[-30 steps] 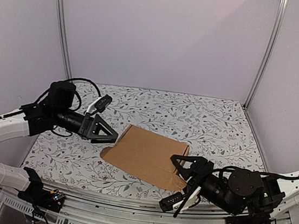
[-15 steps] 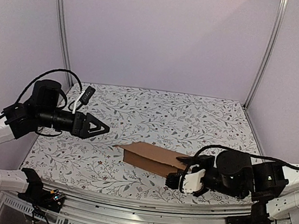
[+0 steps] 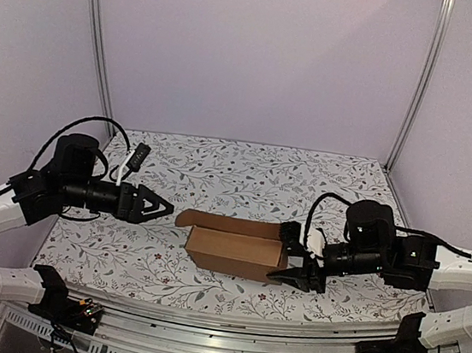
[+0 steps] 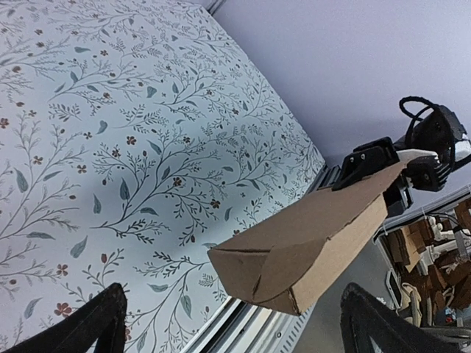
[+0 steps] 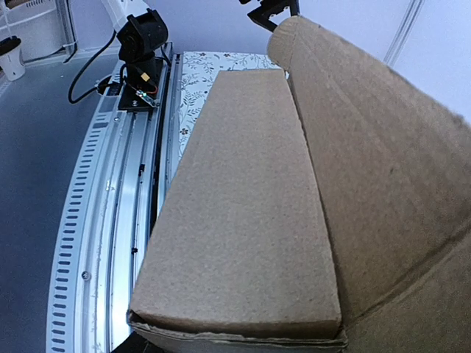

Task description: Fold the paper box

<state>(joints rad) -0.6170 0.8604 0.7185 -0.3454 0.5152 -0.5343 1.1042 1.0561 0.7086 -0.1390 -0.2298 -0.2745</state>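
Observation:
The paper box is a long brown carton held in the air above the floral table, with one flap sticking out at its back left. My right gripper is shut on the box's right end, one finger behind it and one in front. The right wrist view is filled by the box. My left gripper hovers left of the box, open and apart from it. In the left wrist view, the box's folded left end shows between the open left gripper fingers, some way ahead of them.
The floral tablecloth covers the table. An aluminium rail runs along the near edge in front of the box. Purple walls and metal posts close in the back and sides.
The box was a flat sheet, then tipped up, and now stands as a long carton. The right gripper swung round to its right end. The left arm drew back left.

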